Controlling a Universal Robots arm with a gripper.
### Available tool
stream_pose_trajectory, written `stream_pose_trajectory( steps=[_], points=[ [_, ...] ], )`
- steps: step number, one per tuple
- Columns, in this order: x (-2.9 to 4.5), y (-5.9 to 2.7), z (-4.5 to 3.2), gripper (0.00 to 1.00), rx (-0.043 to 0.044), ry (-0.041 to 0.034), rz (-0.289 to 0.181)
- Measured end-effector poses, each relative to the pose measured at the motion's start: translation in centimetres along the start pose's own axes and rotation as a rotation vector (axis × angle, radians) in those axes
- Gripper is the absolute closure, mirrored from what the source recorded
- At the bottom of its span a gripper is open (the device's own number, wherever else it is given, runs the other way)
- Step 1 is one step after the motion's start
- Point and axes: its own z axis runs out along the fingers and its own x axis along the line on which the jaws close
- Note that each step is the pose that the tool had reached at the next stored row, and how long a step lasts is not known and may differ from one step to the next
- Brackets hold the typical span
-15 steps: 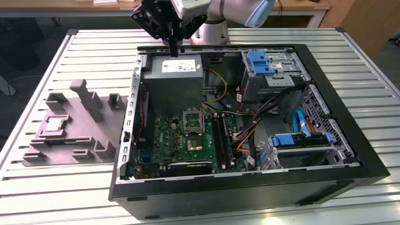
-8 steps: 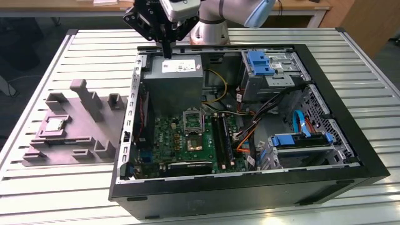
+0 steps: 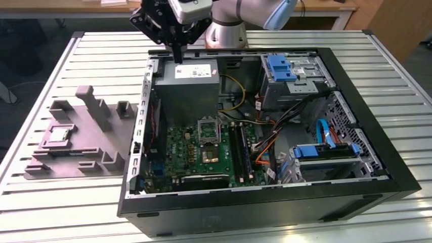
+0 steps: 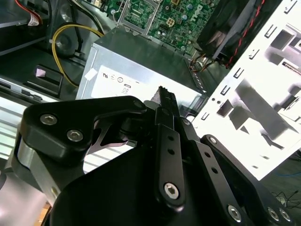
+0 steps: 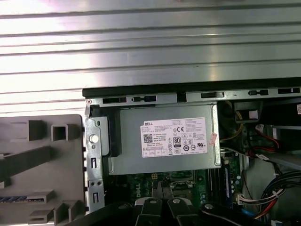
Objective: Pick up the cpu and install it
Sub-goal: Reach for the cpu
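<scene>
While print covers the white label point(image 3: 194, 72) on the grey power supply point(image 3: 185, 96), I leave it unread. In the first wrist view that label point(image 5: 174, 137) carries rows of small marks, a barcode and a line of round symbols.

Everything stands on a pale, slatted metal table point(image 3: 60, 207). Light wooden furniture point(image 3: 381, 20) runs along the back of the room. An open black computer case point(image 3: 270, 207) lies on its side on the slats. Inside it I can see a green motherboard point(image 3: 202, 159) with its socket point(image 3: 208, 130), a yellow cable point(image 3: 238, 93) and two blue drive caddies point(image 3: 280, 67). Just beside the case, on the exterior view's left, sits a grey plastic fixture block point(image 3: 94, 154) with upright posts.

From the arm the gripper point(image 3: 177, 59) hangs over the far end of the power supply, its fingers pointing straight down close to the label. In the second wrist view the gripper point(image 4: 163, 94) narrows to a single dark tip. Its jaws are pressed together with nothing between them. Whether the tip touches the metal top, I cannot tell.

Out on the fixture block the cpu point(image 3: 59, 134) lies flat in a recess, silver top up. It is outside the case and well apart from the gripper.
</scene>
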Motion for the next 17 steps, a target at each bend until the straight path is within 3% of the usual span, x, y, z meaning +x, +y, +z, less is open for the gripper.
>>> stream_pose_trajectory(
  steps=[17],
  points=[
    [0.94,-0.07,0.07,0.89,0.0000,0.0004,0.000]
  ],
)
